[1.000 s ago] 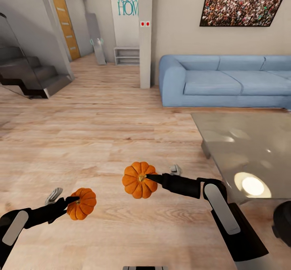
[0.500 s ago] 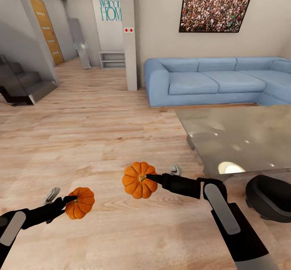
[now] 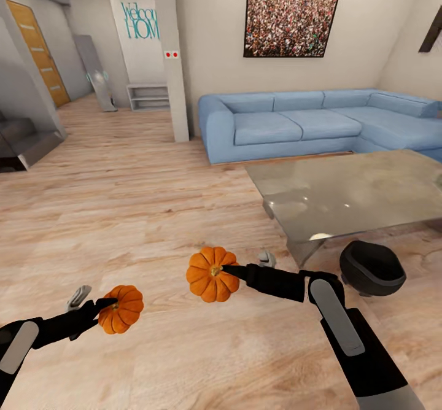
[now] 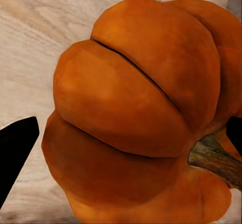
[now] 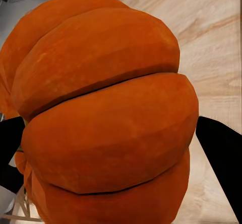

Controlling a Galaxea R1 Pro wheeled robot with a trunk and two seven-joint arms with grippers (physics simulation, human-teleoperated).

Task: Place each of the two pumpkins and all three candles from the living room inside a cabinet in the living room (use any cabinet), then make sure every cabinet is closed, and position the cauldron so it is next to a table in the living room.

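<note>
Pumpkins, two small ribbed bright-orange ones, are hanging over the pale wood-plank floor [image 3: 123, 201]: the left pincer [image 3: 109, 304] is pinching one [image 3: 121, 309], the right pincer [image 3: 228, 269] the other [image 3: 212, 274]. At two o'clock one glossy grey low coffee table [image 3: 356, 195] is standing, one black round cauldron [image 3: 371, 267] beside it, one blue sectional sofa [image 3: 294, 121] beyond.
</note>
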